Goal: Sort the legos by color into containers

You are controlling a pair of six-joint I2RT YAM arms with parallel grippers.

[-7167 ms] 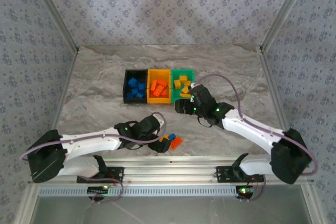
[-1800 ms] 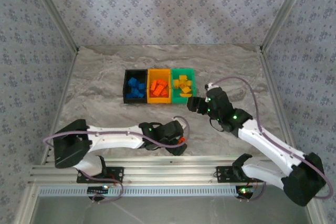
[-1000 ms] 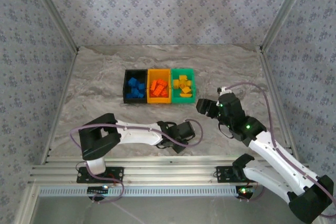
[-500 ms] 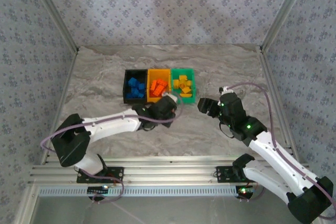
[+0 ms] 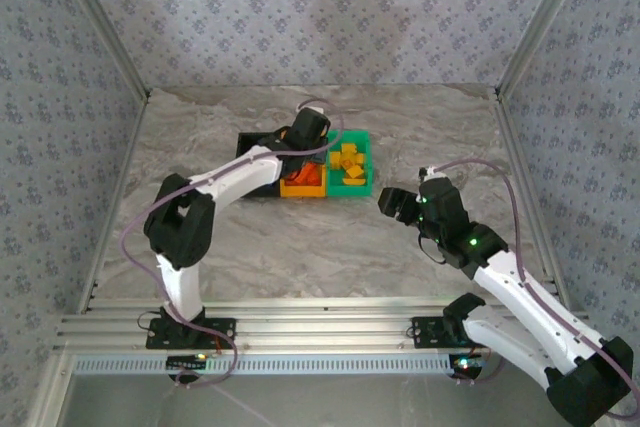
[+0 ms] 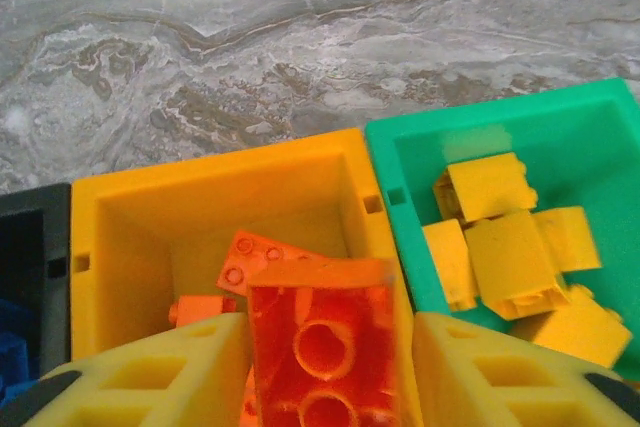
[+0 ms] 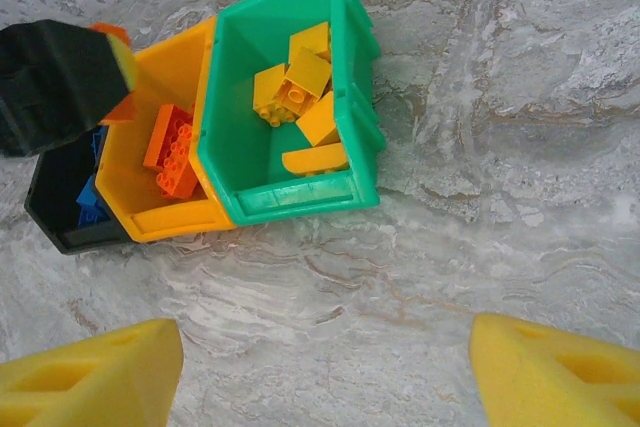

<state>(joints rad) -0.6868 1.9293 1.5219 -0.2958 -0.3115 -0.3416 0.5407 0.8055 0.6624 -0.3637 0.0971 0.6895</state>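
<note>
Movement since half a second before belonged to the left arm. The left gripper had gone from the near side of the containers to a spot above the orange-yellow bin, with the arm stretched across the black bin. The right gripper had kept its place over the desk, near the green bin.

From the left wrist, the left gripper's yellow foam pads were opening around an orange-red brick. The brick was glossy, its hollow underside showing round tubes. It hung over the orange-yellow bin, where other studded orange-red bricks lay. Chunky yellow bricks were heaped in the green bin, and blue bricks sat in the black one.

The right gripper's foam fingers stood spread wide with nothing between them.

All three bins were smooth moulded plastic, rectangular and joined wall to wall. The desk had a grey, veined marble pattern.
</note>
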